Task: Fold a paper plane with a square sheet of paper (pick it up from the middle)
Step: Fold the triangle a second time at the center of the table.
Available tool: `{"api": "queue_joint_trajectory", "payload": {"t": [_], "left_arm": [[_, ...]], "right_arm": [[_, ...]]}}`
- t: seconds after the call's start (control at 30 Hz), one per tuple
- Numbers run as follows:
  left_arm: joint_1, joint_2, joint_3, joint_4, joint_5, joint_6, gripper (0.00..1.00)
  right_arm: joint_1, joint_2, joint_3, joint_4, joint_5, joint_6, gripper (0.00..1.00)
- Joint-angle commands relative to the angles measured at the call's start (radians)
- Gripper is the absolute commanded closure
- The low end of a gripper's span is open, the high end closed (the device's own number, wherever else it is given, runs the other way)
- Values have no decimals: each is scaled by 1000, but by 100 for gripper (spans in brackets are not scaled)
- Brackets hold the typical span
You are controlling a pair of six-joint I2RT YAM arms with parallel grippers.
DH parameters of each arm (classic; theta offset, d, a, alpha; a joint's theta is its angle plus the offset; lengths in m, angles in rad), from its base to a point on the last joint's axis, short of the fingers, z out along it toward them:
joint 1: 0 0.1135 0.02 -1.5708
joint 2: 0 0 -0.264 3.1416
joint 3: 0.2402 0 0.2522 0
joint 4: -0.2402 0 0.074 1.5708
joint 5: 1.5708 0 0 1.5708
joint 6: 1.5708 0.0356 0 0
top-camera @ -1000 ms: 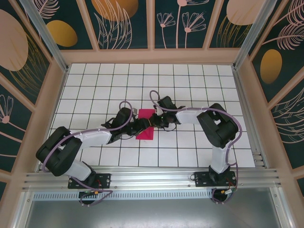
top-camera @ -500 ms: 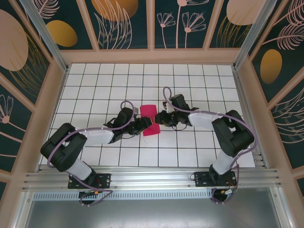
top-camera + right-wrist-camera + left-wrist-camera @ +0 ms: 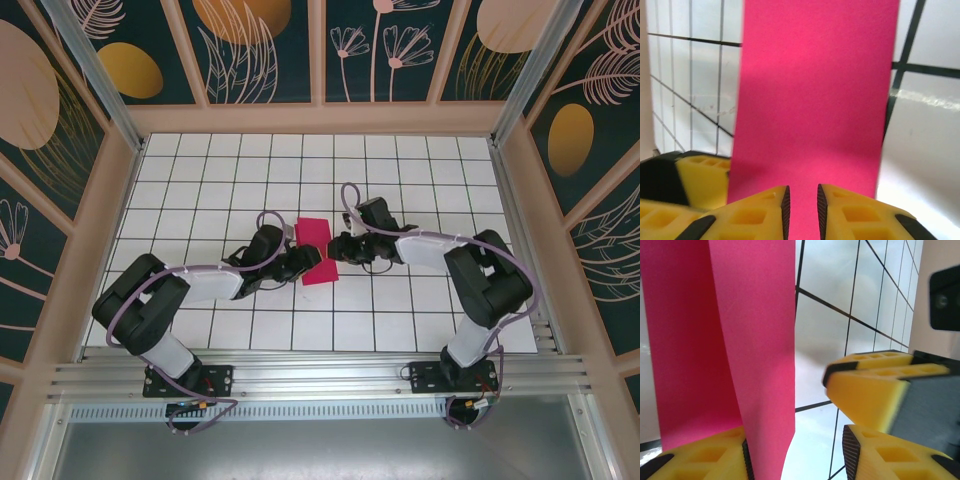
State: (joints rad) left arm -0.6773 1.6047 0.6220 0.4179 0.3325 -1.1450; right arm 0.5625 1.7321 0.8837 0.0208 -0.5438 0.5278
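Magenta paper [image 3: 317,250], folded to a strip, lies on the desk [image 3: 400,300]. The left gripper [image 3: 795,440] gapes astride one edge, the right gripper [image 3: 801,197] barely parted over it. An off-square pinch could drag it and skew the crease.

Bright, even light falls from above. In the top view the white tiled table [image 3: 200,180] looks sharp, with faint soft shadows under both arms. Just ahead of the right gripper [image 3: 801,207] the magenta paper [image 3: 815,100] glows oversaturated, and a pale streak of glare crosses the tile beside it. The near yellow fingers [image 3: 860,215] are soft. By the left gripper [image 3: 795,455] one fold of paper sits in shade. The right gripper's finger across from it is smeared with blur, and the tiles beyond are washed out.
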Motion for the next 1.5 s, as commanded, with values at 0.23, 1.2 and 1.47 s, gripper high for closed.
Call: {"api": "queue_joint_trajectory", "payload": {"t": [0.23,1.2,1.47], "left_arm": [[-4,-11,14,18,27,-2,53],[-5,-114,-58,-261,-106,19,75],[-5,-116,-47,-261,-95,21,78]], "right_arm": [[43,126,47,-84,58,-8,80],[101,67,85,-50,26,65,80],[122,168,120,-86,32,53,83]]}}
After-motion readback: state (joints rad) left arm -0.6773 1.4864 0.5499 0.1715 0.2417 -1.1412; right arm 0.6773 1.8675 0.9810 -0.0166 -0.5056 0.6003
